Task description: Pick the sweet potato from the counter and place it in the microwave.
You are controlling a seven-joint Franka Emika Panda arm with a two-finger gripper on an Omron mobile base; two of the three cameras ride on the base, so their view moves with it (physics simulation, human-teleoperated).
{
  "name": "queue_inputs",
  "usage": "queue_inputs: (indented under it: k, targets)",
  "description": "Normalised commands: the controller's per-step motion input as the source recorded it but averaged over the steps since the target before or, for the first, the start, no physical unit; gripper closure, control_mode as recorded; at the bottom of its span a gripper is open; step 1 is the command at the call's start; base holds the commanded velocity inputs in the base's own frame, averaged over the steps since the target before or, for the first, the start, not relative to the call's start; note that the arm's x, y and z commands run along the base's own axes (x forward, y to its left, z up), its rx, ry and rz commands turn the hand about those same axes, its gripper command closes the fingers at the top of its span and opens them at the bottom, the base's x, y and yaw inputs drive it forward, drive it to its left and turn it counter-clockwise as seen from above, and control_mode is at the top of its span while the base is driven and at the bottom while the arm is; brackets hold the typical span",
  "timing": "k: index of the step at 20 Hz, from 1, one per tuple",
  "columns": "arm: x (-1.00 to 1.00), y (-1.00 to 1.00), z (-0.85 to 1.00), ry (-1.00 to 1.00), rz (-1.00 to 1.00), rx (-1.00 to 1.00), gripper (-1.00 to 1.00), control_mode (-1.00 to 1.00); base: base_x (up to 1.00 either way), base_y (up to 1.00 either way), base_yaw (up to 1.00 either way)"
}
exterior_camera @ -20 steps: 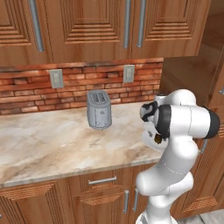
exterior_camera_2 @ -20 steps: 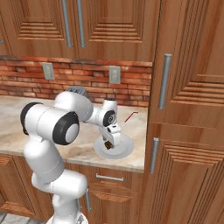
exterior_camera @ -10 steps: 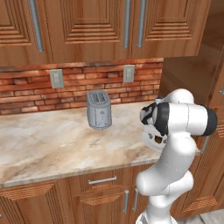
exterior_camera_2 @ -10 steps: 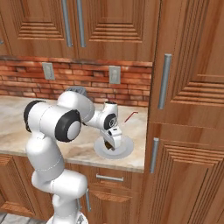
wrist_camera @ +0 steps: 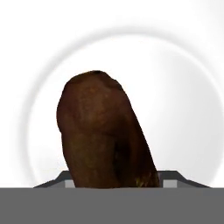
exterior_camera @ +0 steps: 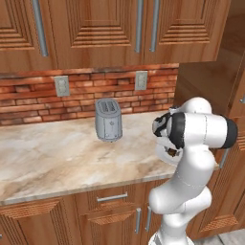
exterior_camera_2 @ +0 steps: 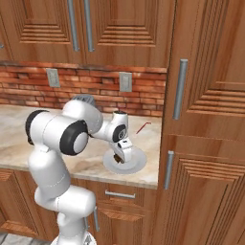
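Down on the white plate (wrist_camera: 192, 87) sits the sweet potato (wrist_camera: 103, 131), one single dark reddish-brown lump, and in the hand view its long axis runs up the picture, leaning a touch leftward, rounded end pointing away from the camera, near end dropping between the two dark finger tips (wrist_camera: 168, 177). The hand (exterior_camera_2: 120, 155) is low over that plate at the right end of the bench (exterior_camera: 48, 153), and its fingers sit against both flanks of the sweet potato, pinching it from either side while it rests on the plate. From the right base view the plate lies near the bench's front edge, just beside the tall wooden cabinet (exterior_camera_2: 206, 143). Counting up: one plate, one silver toaster (exterior_camera: 108, 119) standing well apart to the left near the brick wall, two outlets (exterior_camera: 61, 85) on that wall. In the left base view the white arm's elbow covers most of the plate, so the sweet potato barely shows there.
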Motion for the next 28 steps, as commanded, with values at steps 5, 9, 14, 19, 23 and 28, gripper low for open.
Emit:
queue_inputs:
  k: [5, 9, 14, 19, 23, 28]
  targets:
    - [-0.32, 0.0, 0.48, -0.16, 0.02, 0.11, 1.0, -1.0, 0.0, 0.0, 0.0]
    - [-0.73, 0.15, 1.0, -0.15, 0.12, 0.12, 1.0, -1.0, 0.0, 0.0, 0.0]
    - [-0.81, 0.49, 1.0, -0.02, 0.13, 0.01, 1.0, -1.0, 0.0, 0.0, 0.0]
    - [-0.68, 0.71, 1.0, 0.0, 0.18, -0.02, 1.0, -1.0, 0.0, 0.0, 0.0]
    - [-0.96, 0.53, 0.95, 0.0, 0.23, -0.03, 1.0, -1.0, 0.0, 0.0, 0.0]
    - [-0.96, 0.2, 0.67, 0.0, 0.23, -0.02, 1.0, -1.0, 0.0, 0.0, 0.0]
